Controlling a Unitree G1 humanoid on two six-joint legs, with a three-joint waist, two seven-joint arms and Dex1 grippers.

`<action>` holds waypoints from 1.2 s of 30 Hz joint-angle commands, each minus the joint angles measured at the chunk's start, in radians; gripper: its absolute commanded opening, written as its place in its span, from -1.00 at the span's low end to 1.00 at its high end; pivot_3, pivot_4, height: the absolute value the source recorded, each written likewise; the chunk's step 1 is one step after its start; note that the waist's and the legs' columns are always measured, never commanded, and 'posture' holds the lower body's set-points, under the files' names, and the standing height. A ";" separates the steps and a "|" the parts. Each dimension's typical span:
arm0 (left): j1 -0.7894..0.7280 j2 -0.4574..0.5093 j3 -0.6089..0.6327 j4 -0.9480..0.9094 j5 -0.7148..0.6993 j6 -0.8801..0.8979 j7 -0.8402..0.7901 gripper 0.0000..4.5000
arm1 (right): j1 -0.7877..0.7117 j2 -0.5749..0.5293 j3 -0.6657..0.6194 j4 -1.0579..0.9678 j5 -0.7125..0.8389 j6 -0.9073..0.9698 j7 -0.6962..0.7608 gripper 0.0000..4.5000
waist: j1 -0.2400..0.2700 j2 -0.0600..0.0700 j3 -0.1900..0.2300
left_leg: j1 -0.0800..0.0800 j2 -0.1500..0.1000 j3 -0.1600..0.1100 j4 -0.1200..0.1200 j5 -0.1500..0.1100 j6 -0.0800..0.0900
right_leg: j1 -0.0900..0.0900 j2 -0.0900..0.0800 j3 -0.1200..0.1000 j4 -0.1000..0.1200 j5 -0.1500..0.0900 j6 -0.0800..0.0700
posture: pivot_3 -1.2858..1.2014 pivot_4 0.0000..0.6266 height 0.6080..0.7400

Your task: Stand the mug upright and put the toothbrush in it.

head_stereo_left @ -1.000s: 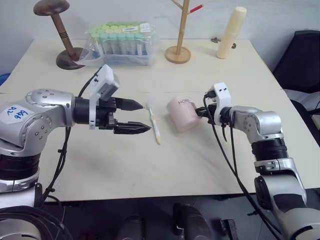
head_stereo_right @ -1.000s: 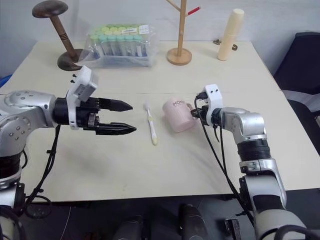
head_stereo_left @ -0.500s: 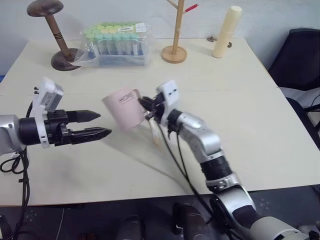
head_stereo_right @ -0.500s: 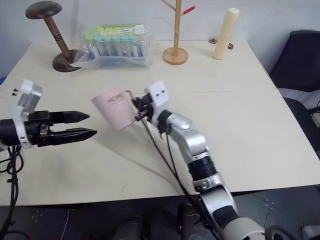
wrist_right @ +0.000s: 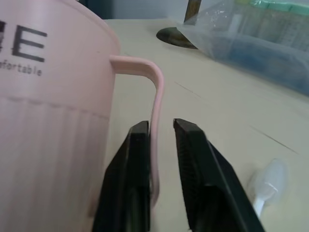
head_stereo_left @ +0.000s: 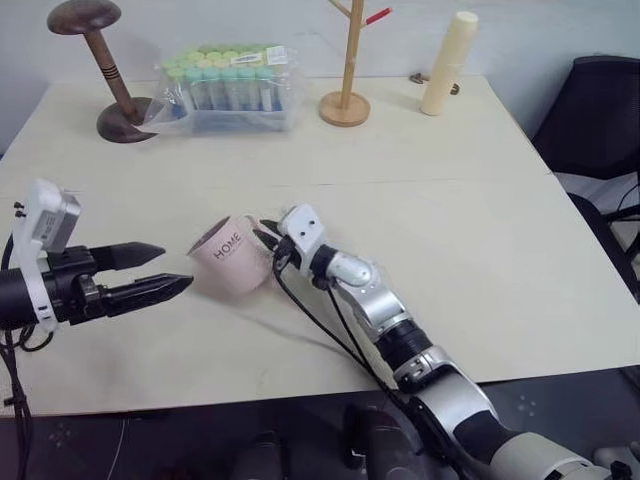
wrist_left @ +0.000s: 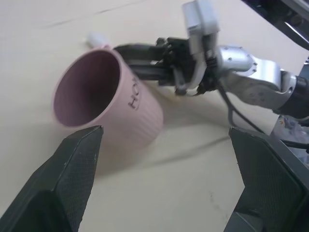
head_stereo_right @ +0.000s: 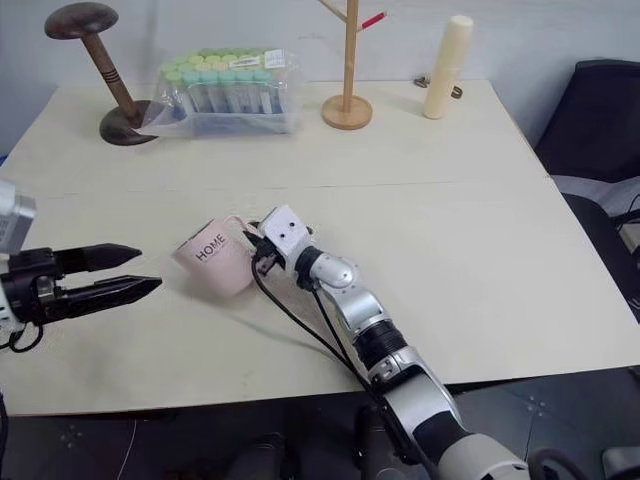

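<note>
Now we see the pale pink mug (head_stereo_left: 232, 262) near the front of the cream table (head_stereo_left: 470, 200), leaning rather than fully upright, its mouth tipped up toward the left gripper and the dark word "HOME" readable on its ribbed wall. Its purplish inside, seen from the left wrist view, holds nothing. The mug's thin handle (wrist_right: 155, 121) runs between the two black fingers (wrist_right: 135, 159) of the right gripper (head_stereo_left: 268, 243); a sliver of space shows beside the handle on one side, so we read the jaws as slightly parted around it rather than pinched tight. Just to the right of the mug, the toothbrush (wrist_right: 264, 186) lies flat on the table, with its white head peeking past the right gripper's fingers; most of it is hidden by the mug and the arm. To the mug's left, the left gripper (head_stereo_left: 160, 272) hovers with its pointed fingers spread apart and empty, aimed at the mug. Along the far edge we see a clear plastic box (head_stereo_left: 228, 85) packed with green-capped tubes, a dark wooden stand (head_stereo_left: 100, 70), a light wooden branched stand (head_stereo_left: 346, 70) and a tall cream cylinder (head_stereo_left: 444, 63).
</note>
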 commanded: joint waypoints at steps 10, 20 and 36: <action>0.009 0.033 0.018 0.060 0.002 -0.091 0.000 0.97 | 0.056 -0.060 -0.026 -0.205 0.049 0.031 0.114 0.99 | -0.003 0.000 0.000 | 0.000 0.000 0.000 -0.001 0.000 -0.001 | 0.000 -0.001 0.002 0.000 0.000 -0.001 | 0.03 -0.52 1.00; -0.039 0.059 -0.056 0.085 -0.016 -0.119 -0.021 0.97 | 0.108 -0.153 0.010 -0.424 0.006 0.244 0.161 0.99 | -0.003 0.000 0.000 | 0.000 0.000 0.000 -0.001 0.000 -0.001 | 0.000 0.000 0.001 0.000 -0.001 -0.001 | 0.03 -0.52 1.00; -0.033 0.077 -0.077 0.059 -0.032 -0.161 -0.068 0.97 | -0.162 -0.086 -0.183 -0.368 0.095 1.018 -0.028 0.99 | 0.009 0.001 0.000 | 0.000 0.000 0.002 -0.001 0.000 -0.001 | -0.001 0.000 0.000 0.000 -0.001 -0.002 | 0.03 -0.52 1.00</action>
